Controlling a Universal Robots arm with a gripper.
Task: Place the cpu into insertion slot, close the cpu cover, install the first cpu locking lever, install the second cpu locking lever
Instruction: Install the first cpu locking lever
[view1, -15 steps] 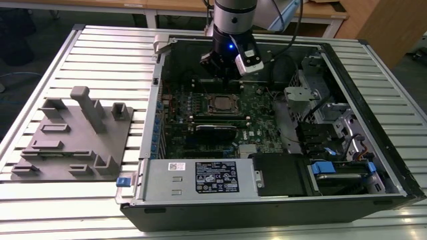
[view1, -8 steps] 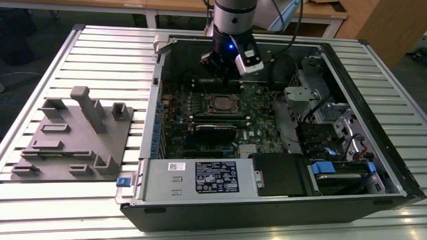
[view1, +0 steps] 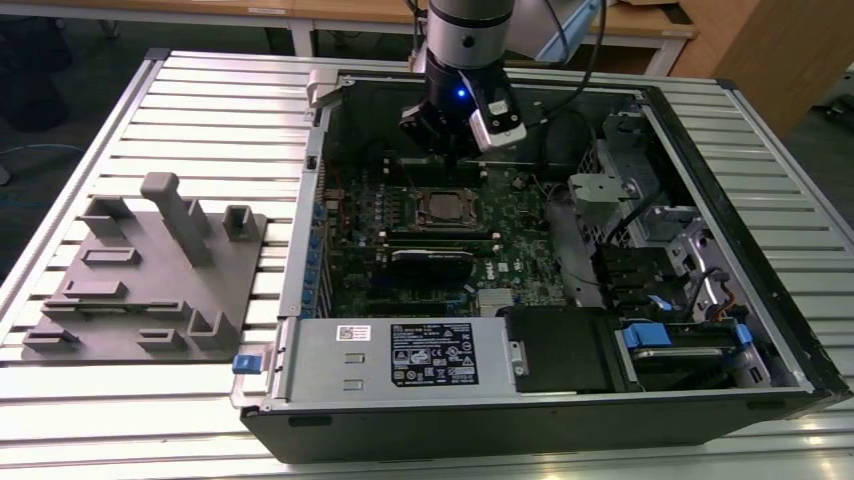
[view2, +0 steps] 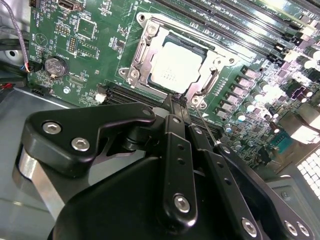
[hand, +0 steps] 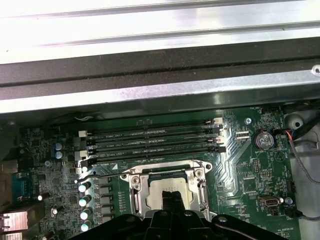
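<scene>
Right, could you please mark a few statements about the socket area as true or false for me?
1. The cpu sits in the insertion slot. True.
2. The cpu cover stands raised, clear of the chip. False: it lies flat, framing the cpu.
3. The gripper hangs outside the computer case. False: it is inside the case, at the edge of the insertion slot.
4. A round coin battery sits on the green board. True.
</scene>
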